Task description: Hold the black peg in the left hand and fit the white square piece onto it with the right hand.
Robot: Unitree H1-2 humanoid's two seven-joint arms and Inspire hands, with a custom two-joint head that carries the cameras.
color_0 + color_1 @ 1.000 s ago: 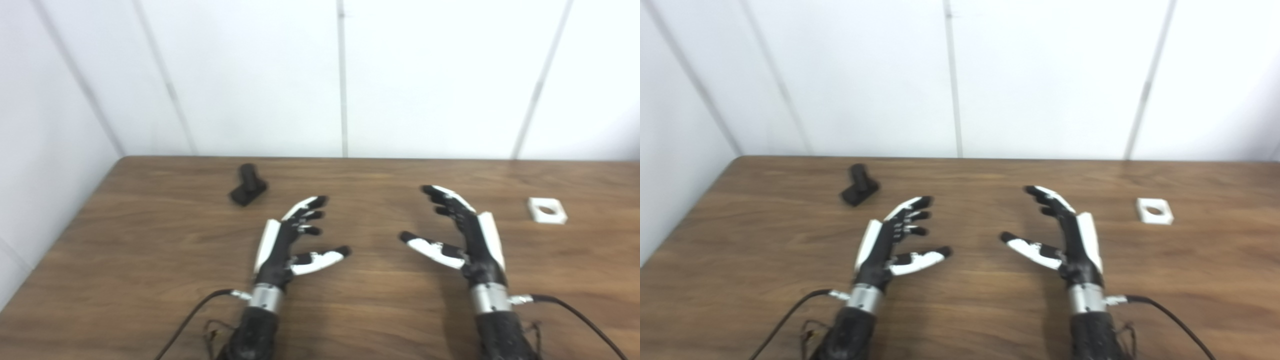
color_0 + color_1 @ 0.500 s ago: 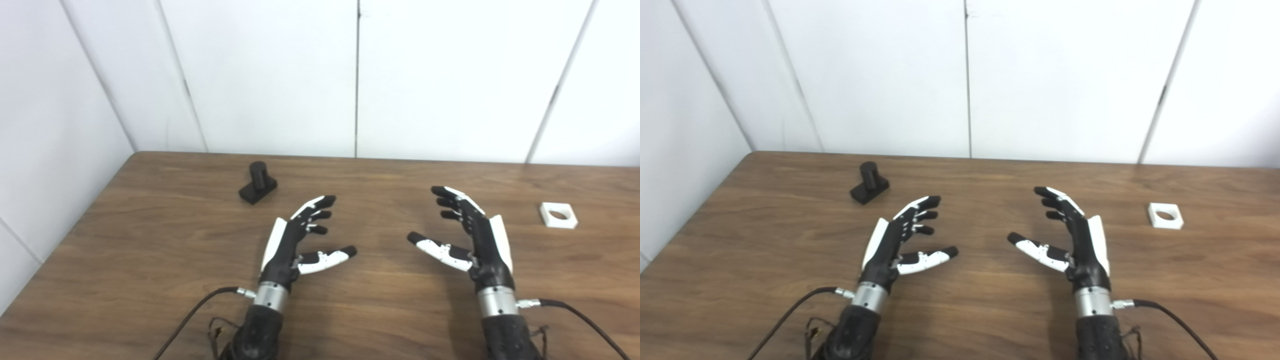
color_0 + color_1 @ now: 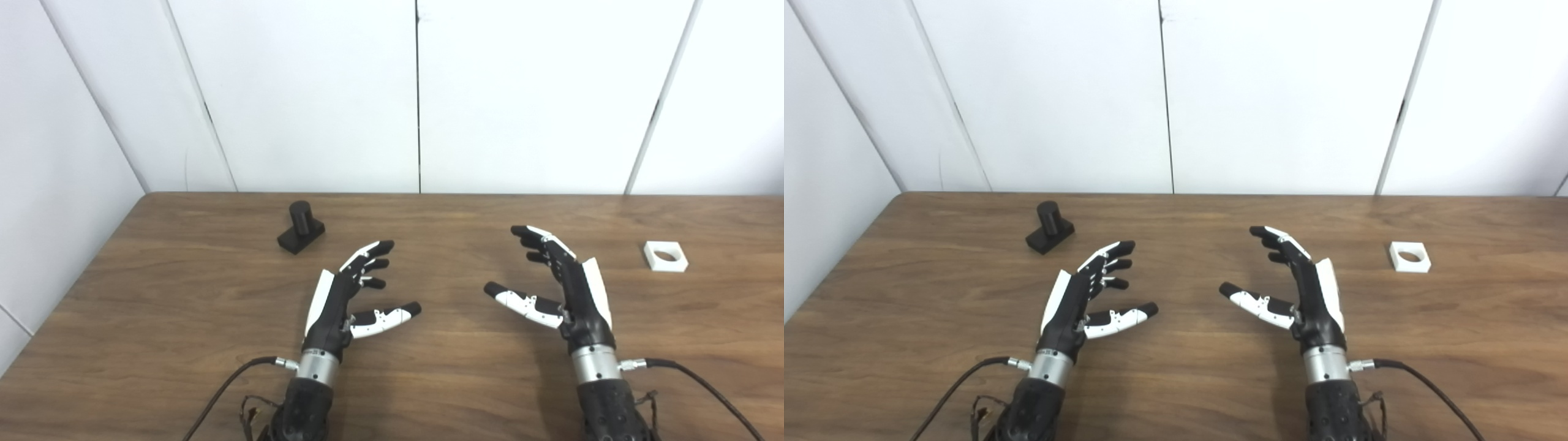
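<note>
A black peg [image 3: 300,226], a short cylinder on an oblong base, stands upright on the wooden table [image 3: 184,294] at the back left. A white square piece [image 3: 666,256] with a round hole lies flat at the right. My left hand [image 3: 352,294] is open and empty over the middle of the table, below and right of the peg. My right hand [image 3: 560,288] is open and empty, well to the left of the white piece. Both hands face each other, fingers apart.
White wall panels [image 3: 416,92] rise behind the table's far edge and along its left edge. Black cables [image 3: 226,386] trail from both wrists over the near table.
The whole picture has shifted and sharpened, so the camera has moved. Both hands stay open in about the same places. The peg and the white piece have not moved.
</note>
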